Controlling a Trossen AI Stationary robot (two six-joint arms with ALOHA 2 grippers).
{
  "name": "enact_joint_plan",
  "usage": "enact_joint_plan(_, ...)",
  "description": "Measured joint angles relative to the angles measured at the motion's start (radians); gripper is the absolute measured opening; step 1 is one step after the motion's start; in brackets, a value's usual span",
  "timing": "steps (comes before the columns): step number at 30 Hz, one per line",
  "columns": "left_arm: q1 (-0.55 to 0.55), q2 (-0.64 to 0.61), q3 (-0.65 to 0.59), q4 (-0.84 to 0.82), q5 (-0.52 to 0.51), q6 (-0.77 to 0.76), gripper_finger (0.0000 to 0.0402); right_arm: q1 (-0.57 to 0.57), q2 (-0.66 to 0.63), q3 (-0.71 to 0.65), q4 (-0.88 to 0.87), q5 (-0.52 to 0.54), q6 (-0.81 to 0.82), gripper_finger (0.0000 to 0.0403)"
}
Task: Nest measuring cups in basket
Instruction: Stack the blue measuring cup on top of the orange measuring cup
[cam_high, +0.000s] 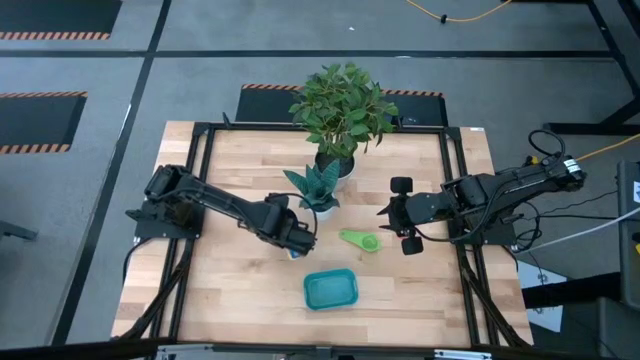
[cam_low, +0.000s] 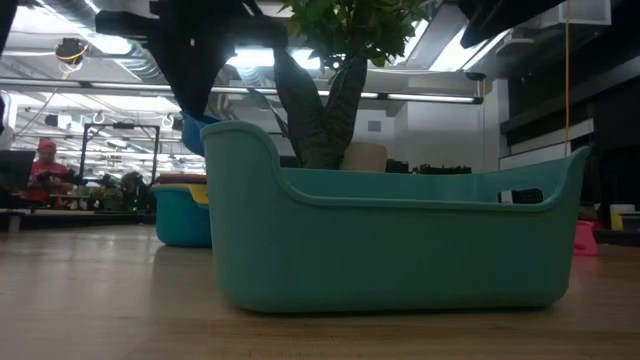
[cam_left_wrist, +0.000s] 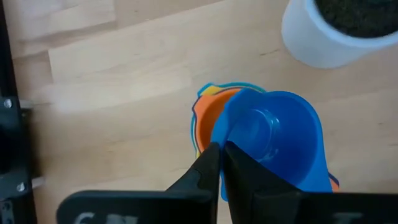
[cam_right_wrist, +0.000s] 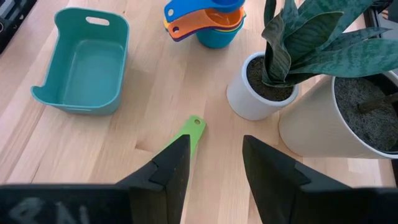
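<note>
- Measuring cups are sitting stacked on the wooden table, near the small white pot with the spiky plant, well apart from the basket.
- Left pincer is sitting right over that stack with its fingers pressed together, pinching the rim of the top blue cup. An orange cup, a bit of yellow and a teal cup are peeking out underneath; much of the stack is hidden by the blue one, so I can't count them.
- One green cup is lying on its own between the stack and the right pincer. In the right wrist view only its handle is showing, the bowl is getting cut off behind the fingers.
- Right pincer is hovering over that green cup with fingers partly open, gripping nothing.
- Basket is sitting empty toward the front edge of the table, and in the low view it's filling most of the picture and blocking nearly everything behind it.
- Bigger leafy plant is standing at the back of the table, just behind the small pot.
- Room-wise: grey floor with orange-black hazard stripes, ceiling strip lights, and a person in a red cap sitting way off in the background, too blurry for anything more.
</note>
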Motion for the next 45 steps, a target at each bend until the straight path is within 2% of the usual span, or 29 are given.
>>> enact_joint_plan(3, 0.011, 0.000, 0.000, 0.000, 0.040, 0.007, 0.0008, 0.000, 0.000, 0.000, 0.000, 0.000, 0.000, 0.0152)
enact_joint_plan(20, 0.013, 0.000, 0.000, -0.003, 0.031, 0.021, 0.0014, 0.000, 0.000, 0.000, 0.000, 0.000, 0.000, 0.0152)
enact_joint_plan(27, 0.033, 0.009, -0.030, 0.000, 0.039, 0.004, 0.0046, 0.000, 0.000, 0.000, 0.000, 0.000, 0.000, 0.0152)
enact_joint_plan(34, 0.048, 0.008, -0.107, 0.037, 0.111, 0.002, 0.0081, 0.000, 0.000, 0.000, 0.000, 0.000, 0.000, 0.0152)
enact_joint_plan(40, 0.034, -0.001, -0.085, 0.000, 0.075, 0.036, 0.0084, 0.000, 0.000, 0.000, 0.001, 0.000, 0.003, 0.0152)
enact_joint_plan(45, -0.014, -0.001, -0.072, -0.029, 0.136, 0.163, 0.0085, 0.000, 0.004, 0.000, 0.029, 0.000, 0.028, 0.0152)
